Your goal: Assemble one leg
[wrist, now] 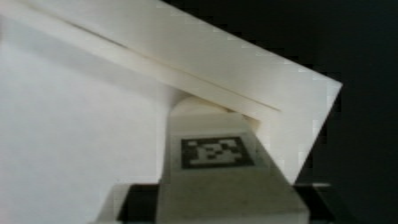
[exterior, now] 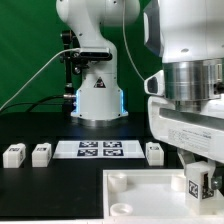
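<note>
Pincer (exterior: 199,183) is clamped on one leg (exterior: 196,182), tag face outward, at about 4 o'clock in the exterior view. The held leg sits over the near right part of the white tray-like piece (exterior: 150,190); contact with the tray can't be judged from here. One round corner socket (exterior: 118,182) shows at the tray's 9 o'clock side, another partly cut off at the frame's lower edge.

Wrist view: the leg (wrist: 217,160) is held between the fingers, marker tag (wrist: 215,151) facing the camera, with the tray's rim (wrist: 214,70) running diagonally behind it. Fingertips are mostly hidden at the frame edge.

Three more legs lie loose on the black tabletop (exterior: 40,130): two (exterior: 14,155) (exterior: 41,154) at 9 o'clock, side by side but apart, one (exterior: 154,152) just beside the marker board (exterior: 97,149) on the exterior view's right. Marker board lies flat at centre.
</note>
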Controlling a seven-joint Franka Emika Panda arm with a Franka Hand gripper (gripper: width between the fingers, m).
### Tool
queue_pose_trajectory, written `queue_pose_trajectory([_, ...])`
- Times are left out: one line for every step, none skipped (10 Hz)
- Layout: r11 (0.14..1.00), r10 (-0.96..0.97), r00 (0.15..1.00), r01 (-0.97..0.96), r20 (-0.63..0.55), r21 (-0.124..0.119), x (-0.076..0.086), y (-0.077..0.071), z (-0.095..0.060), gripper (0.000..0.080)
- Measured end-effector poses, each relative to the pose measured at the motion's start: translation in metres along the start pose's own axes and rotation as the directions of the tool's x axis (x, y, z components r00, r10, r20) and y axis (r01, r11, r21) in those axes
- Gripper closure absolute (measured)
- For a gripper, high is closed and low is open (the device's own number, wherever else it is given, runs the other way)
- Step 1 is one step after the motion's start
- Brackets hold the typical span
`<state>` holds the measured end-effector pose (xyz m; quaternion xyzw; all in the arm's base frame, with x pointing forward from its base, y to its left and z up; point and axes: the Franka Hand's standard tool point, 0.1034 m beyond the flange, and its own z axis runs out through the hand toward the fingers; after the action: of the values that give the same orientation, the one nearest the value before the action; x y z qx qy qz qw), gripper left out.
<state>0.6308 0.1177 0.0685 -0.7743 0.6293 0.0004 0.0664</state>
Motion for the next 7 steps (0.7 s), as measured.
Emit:
queue_pose_trajectory([0.989,0.147,0.989,-0.147,0.01,-0.002,-0.0013,-0.0007,0.0006,0.0504])
queue_pose_trajectory([0.946,0.326,0.945,-0.326,0.028,-0.004,-0.0044,-0.0011,0.0013,0.0504])
queue_pose_trajectory([0.896,0.443,0.896,-0.443,0.024,-0.006,-0.0042,-0.0009,0.0014,0.0504])
queue_pose_trajectory([0.855,0.518,0.855,-0.518,0.021,-0.006,-0.0032,-0.0009,0.0014,0.0504])
queue_pose_trajectory([0.823,0.568,0.823,-0.568,0.016,-0.005,-0.0019,-0.0008,0.0011,0.0504])
queue_pose_trajectory([0.822,0.57,0.822,-0.57,0.01,-0.003,-0.0013,-0.0004,0.0008,0.0504])
queue_pose_trajectory([0.838,0.545,0.838,-0.545,0.009,-0.002,-0.0008,0.0001,0.0009,0.0504])
